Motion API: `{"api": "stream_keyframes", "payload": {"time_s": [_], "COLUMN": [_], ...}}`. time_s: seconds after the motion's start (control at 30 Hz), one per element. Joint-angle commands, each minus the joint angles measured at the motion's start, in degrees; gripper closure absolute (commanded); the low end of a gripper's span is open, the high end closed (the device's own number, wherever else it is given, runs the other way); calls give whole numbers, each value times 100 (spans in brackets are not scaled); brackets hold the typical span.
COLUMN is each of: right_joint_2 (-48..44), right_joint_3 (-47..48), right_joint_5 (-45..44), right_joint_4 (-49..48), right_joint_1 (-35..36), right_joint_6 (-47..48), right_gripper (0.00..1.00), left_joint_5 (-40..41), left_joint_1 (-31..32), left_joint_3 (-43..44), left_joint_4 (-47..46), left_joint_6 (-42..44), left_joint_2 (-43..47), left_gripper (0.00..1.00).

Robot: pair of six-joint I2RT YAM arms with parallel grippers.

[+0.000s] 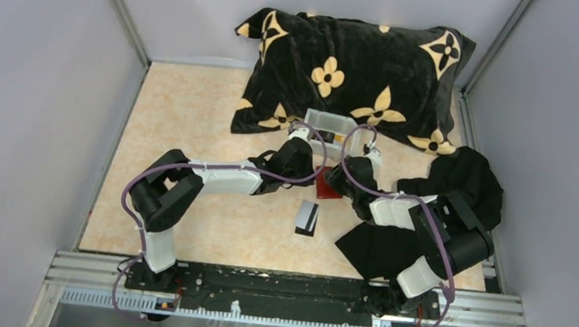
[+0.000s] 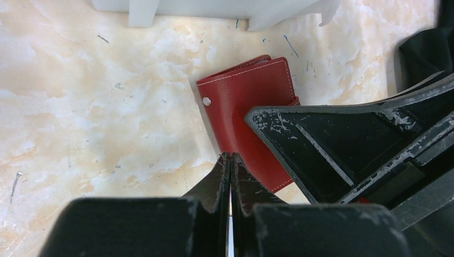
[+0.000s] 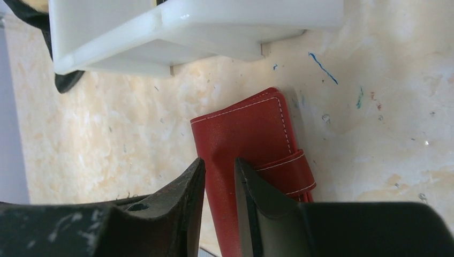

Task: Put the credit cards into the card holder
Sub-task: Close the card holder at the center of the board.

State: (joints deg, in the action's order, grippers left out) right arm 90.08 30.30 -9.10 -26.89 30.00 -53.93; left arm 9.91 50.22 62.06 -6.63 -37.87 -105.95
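The red card holder (image 1: pixel 324 185) lies closed and flat on the table between my two grippers. It also shows in the left wrist view (image 2: pixel 246 101) and the right wrist view (image 3: pixel 246 128), strap unfastened. My left gripper (image 2: pixel 230 156) is shut and empty, with its tips at the holder's near left edge (image 1: pixel 311 178). My right gripper (image 3: pixel 219 163) has its jaws a little apart over the holder's left edge (image 1: pixel 336 186). A silver-white credit card with a black stripe (image 1: pixel 307 216) lies on the table nearer the arms. The other cards cannot be made out.
A small white tray (image 1: pixel 325 118) stands just beyond the holder, seen also in both wrist views (image 2: pixel 214 8) (image 3: pixel 187 32). A black pillow with tan flowers (image 1: pixel 353 65) lies at the back. Black cloth (image 1: pixel 444 204) covers the right side under the right arm.
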Motion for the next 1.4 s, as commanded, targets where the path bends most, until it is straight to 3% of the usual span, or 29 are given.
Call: {"api": "stream_keyframes", "payload": {"time_s": [0.0,0.3,0.77,1.0,1.37], "right_joint_2": [-132,-445,-1057,-1317,-1401], "right_joint_3": [1,250,793,1131,846], "right_joint_5": [99,374,322,-519,-1610], "right_joint_4": [1237,971,1380,2355,3382], "right_joint_1": [24,21,23,25,17], "right_joint_6": [581,853,1409,1739,1649], "right_gripper": [71,70,70,72,89], "left_joint_5": [97,137,168,109,-104], "left_joint_1": [0,-10,-50,-51,-48], "left_joint_3": [-92,-176,-211,-212,-366], "left_joint_4": [-201,-246,-284,-220,-230], "left_joint_6": [-60,-63,-64,-14,-76], "left_joint_2": [103,92,32,-10,-143], "left_gripper": [96,97,97,97,98]}}
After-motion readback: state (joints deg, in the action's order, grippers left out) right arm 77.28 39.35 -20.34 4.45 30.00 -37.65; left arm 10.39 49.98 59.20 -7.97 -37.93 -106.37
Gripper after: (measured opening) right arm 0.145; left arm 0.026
